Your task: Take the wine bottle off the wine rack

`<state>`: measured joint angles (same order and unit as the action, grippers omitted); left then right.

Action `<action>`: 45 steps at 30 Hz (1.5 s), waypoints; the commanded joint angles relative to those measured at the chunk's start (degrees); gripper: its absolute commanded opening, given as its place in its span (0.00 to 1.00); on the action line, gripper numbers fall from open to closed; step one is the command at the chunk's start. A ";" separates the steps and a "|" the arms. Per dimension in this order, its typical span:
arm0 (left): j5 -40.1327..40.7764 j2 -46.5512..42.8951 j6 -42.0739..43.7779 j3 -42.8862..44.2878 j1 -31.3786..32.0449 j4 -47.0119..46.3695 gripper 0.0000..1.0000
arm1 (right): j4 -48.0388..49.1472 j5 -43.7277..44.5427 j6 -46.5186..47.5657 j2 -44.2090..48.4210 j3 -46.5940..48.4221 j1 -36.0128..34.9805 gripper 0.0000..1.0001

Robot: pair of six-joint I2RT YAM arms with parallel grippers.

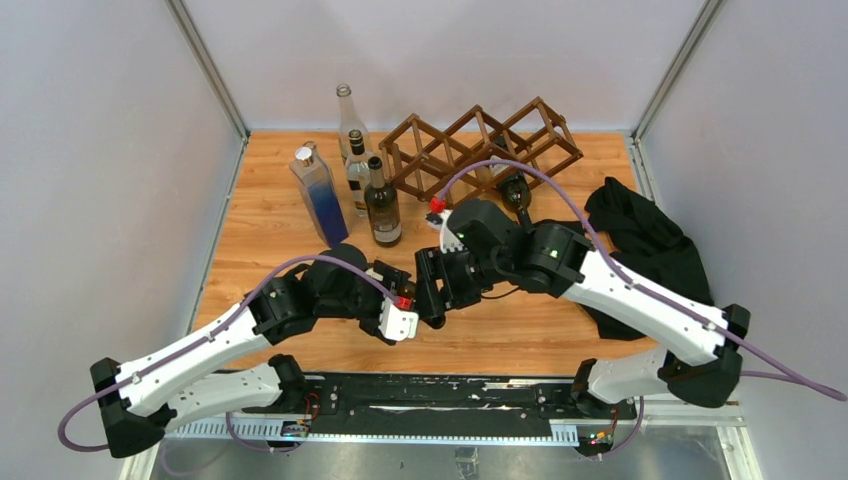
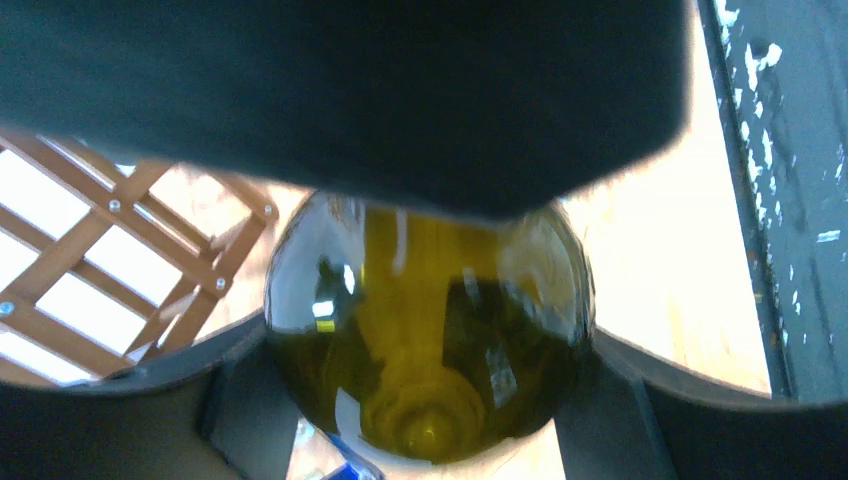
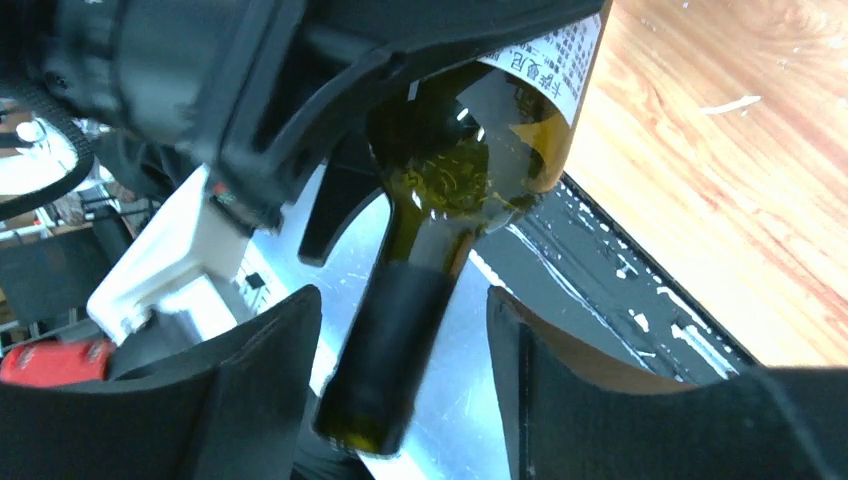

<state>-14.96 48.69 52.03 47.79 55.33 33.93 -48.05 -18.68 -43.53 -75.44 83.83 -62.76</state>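
so the wine bottle (image 3: 470,170) is out of the wine rack (image 1: 480,150), well in front of it
left gripper (image 2: 425,390) is clamped on its body; right gripper (image 3: 405,335) is spread apart around the neck, not touching.

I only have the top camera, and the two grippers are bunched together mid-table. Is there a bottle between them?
Observer: Yes. The right wrist view shows a green bottle, clamped at its body by the left gripper.
Operator: Does the right gripper have it too?
Observer: No. Its fingers stand either side of the neck with gaps showing, so it is open.
Operator: Any label on it?
Observer: A white printed label on the body, seen in the right wrist view.
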 commanded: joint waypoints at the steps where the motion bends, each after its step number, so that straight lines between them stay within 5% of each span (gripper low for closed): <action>1: 3.30 -0.71 -2.70 0.45 0.30 -6.21 0.00 | 2.40 3.10 0.84 4.66 -0.13 0.03 0.70; 9: -1.20 -0.75 -14.33 4.55 -4.61 -8.17 0.00 | 2.63 10.72 1.78 16.23 -8.82 4.31 0.91; 14: -5.70 -0.24 -26.29 8.60 -9.40 -9.73 0.00 | 6.13 16.20 4.07 23.94 -16.49 5.58 0.94; 23: -10.11 2.59 -47.78 14.02 -14.28 -15.57 0.00 | 28.78 14.20 13.50 28.34 -30.29 5.55 0.96; 33: -18.41 4.41 -64.51 17.31 -19.76 -21.78 0.00 | 57.51 11.62 23.23 21.18 -36.67 3.80 0.96; 45: -26.07 3.36 -72.06 15.18 -21.67 -24.52 0.00 | 69.81 8.08 28.08 8.75 -34.41 1.81 0.94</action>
<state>-34.79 54.04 -14.74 61.93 34.35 16.99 14.63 -9.37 -18.26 -65.67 48.36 -60.38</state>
